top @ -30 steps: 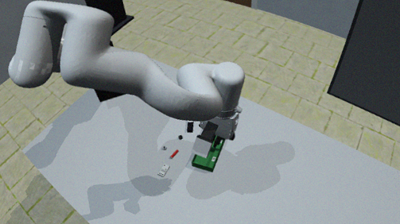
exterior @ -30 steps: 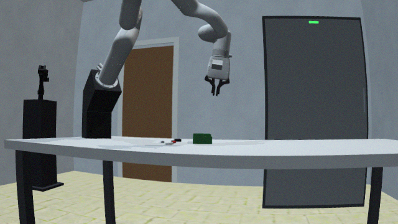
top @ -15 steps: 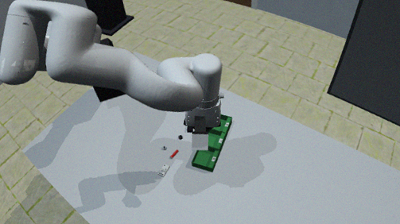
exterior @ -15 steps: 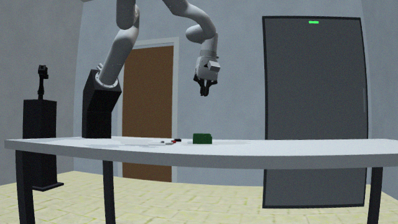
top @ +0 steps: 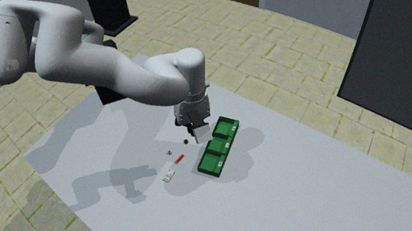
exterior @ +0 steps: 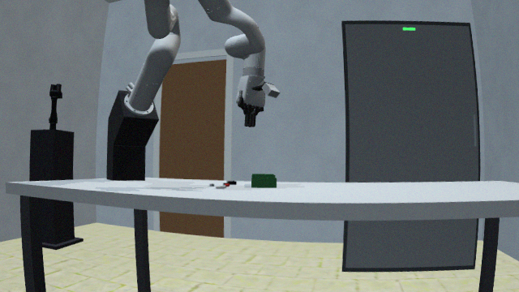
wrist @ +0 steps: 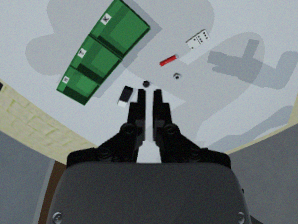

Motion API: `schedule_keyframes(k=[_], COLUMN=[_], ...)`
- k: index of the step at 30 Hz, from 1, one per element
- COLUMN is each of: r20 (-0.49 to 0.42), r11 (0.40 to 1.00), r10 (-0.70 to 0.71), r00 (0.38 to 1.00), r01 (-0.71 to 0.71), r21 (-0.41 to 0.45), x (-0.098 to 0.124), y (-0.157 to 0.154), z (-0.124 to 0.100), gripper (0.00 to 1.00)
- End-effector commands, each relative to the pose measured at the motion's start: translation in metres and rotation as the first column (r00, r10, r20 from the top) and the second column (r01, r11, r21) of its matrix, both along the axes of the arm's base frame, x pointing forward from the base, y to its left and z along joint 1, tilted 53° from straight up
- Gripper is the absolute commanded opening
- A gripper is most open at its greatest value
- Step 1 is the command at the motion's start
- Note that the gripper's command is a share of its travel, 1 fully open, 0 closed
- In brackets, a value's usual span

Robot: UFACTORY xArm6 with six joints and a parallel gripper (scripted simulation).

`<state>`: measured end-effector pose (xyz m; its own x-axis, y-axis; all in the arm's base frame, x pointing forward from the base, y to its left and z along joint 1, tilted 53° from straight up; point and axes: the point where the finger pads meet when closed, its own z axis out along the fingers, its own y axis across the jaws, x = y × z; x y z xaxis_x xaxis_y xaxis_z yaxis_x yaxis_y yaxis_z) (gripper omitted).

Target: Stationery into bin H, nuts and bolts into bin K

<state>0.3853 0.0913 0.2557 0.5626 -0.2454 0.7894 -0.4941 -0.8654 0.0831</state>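
Note:
My gripper (top: pixel 193 131) (exterior: pixel 250 123) (wrist: pixel 149 100) is nearly shut with nothing between its fingers. It hangs high above the table, over the spot just left of the far end of the green bins. The green bins (top: pixel 219 146) (exterior: pixel 263 180) (wrist: pixel 103 50) are a row of three compartments, each with a small white label I cannot read. To their left lie a red stick (top: pixel 179 159) (wrist: pixel 168 60), a white flat piece (top: pixel 168 175) (wrist: pixel 196 38), a small grey nut (top: pixel 169 152) (wrist: pixel 176 76) and a small black piece (top: pixel 184 141) (wrist: pixel 147 84). A black and white block (wrist: pixel 125 94) lies near the bins' end.
The grey table (top: pixel 286 202) (exterior: pixel 324 199) stretches far to the right of the bins. The arm's black base (exterior: pixel 126 150) stands at the table's back. A dark cabinet (exterior: pixel 409 122) stands beyond the table.

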Motion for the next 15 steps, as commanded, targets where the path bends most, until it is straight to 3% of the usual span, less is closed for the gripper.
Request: schedule_keyframes(k=[1, 12, 15], r20=[-0.062, -0.181, -0.246], r11=[0.989, 0.929, 0.88], r10=[0.11, 0.258, 0.321], r00=[0.992, 0.949, 0.914], r01=[-0.116, -0.295, -0.384], r21=[-0.087, -0.223, -0.28], x=[-0.018, -0.041, -0.052], y=[-0.005, -0.013, -0.017], z=[-0.018, -0.046, -0.06], gripper=[0.07, 0.07, 0.07])
